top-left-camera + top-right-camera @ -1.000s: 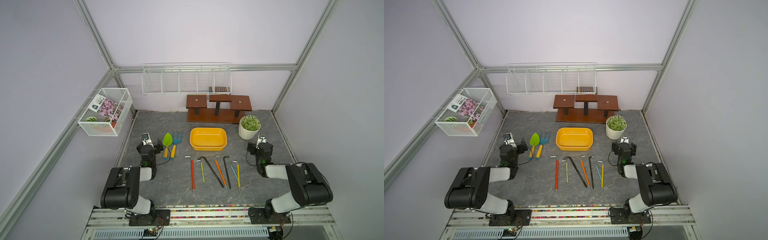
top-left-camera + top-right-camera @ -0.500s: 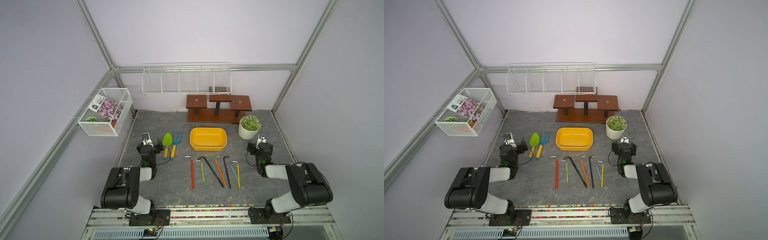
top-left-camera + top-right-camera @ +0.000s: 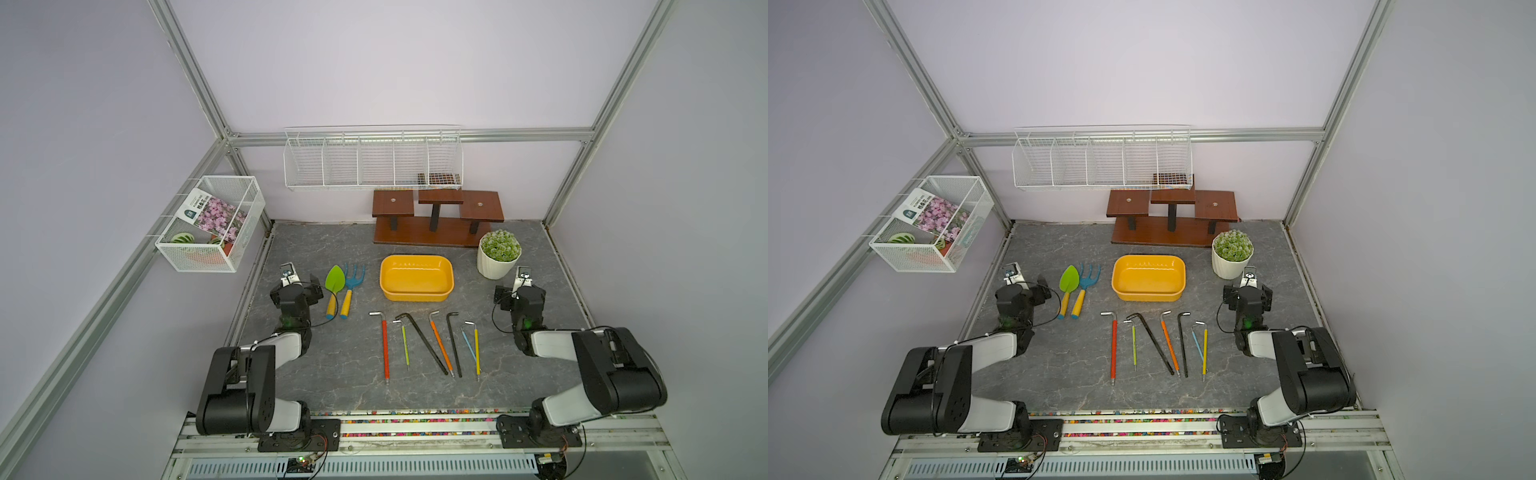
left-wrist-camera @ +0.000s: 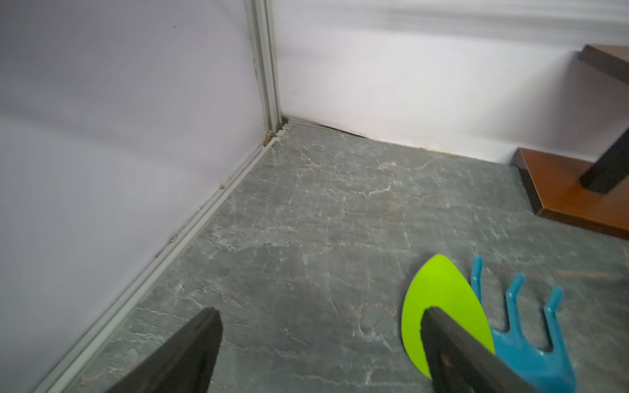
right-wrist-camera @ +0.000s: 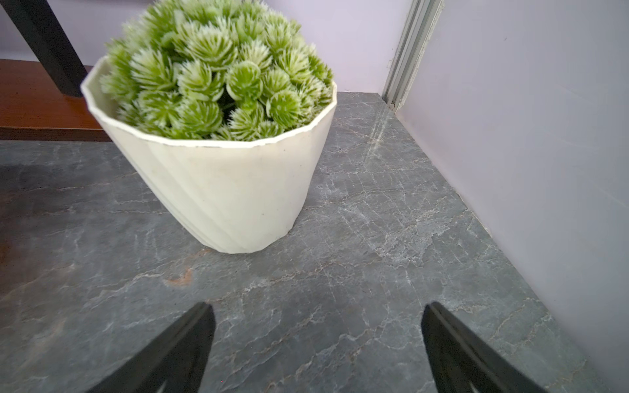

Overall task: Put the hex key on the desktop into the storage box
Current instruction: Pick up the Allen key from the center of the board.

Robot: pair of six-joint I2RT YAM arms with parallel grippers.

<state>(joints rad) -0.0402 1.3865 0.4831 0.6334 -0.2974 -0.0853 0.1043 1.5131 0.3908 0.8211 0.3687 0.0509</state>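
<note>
In both top views, we are seeing seven hex keys (image 3: 424,346) lying in a row on the desktop (image 3: 332,386), just in front of the box (image 3: 415,296). In the left wrist view, we are finding the left gripper (image 4: 320,313) released, grasping nothing, near the trowel (image 4: 439,296). In the right wrist view, the right gripper (image 5: 318,306) is standing released over the desktop, near the pot (image 5: 231,190).

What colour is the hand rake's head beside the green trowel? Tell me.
Blue; the hand rake's head shows best in the left wrist view.
</note>
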